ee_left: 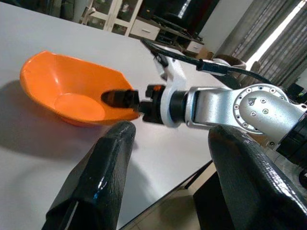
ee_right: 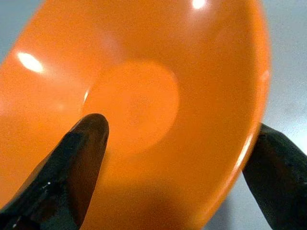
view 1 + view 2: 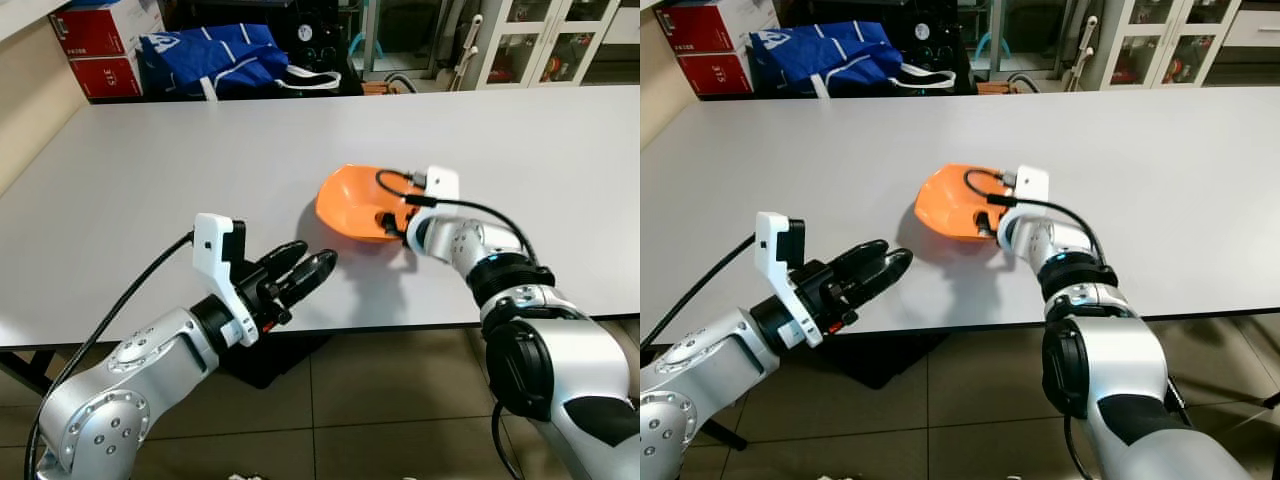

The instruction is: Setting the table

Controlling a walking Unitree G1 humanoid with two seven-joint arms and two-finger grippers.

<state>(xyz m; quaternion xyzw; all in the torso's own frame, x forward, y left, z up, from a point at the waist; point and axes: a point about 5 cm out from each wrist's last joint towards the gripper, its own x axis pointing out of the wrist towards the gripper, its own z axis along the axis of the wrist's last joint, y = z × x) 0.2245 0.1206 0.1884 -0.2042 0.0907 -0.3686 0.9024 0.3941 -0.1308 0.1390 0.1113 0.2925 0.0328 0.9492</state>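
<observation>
one smooth orange plastic bowl (image 3: 355, 203) sits on the one long pale grey table (image 3: 150, 180), and everything else i place from that bowl. it is the single dish in view. it is glossy, with a wide flaring wall, a small flat round bottom and nothing inside it, and it stands level, its open side up, with a dark shadow beside it.

i have two grippers at work. my right gripper (image 2: 177, 167) is at the bowl's near-right rim, its fingers parted wide to straddle the wall: one black finger (image 2: 72, 163) lies inside against the orange surface, the other outside the rim, so the bowl's wall is between them but i don't have hold of it yet. my silver right arm (image 3: 530, 330) runs back from the bowl over the table's front edge.

my left gripper (image 3: 305, 272) hovers above the table's front edge, near the bowl on its left and apart from it. its two fingers are spread wide and grip nothing.

beyond the bowl, past the table's far edge, lie one blue fabric bag (image 3: 215, 58) and two stacked red boxes (image 3: 100, 45).
</observation>
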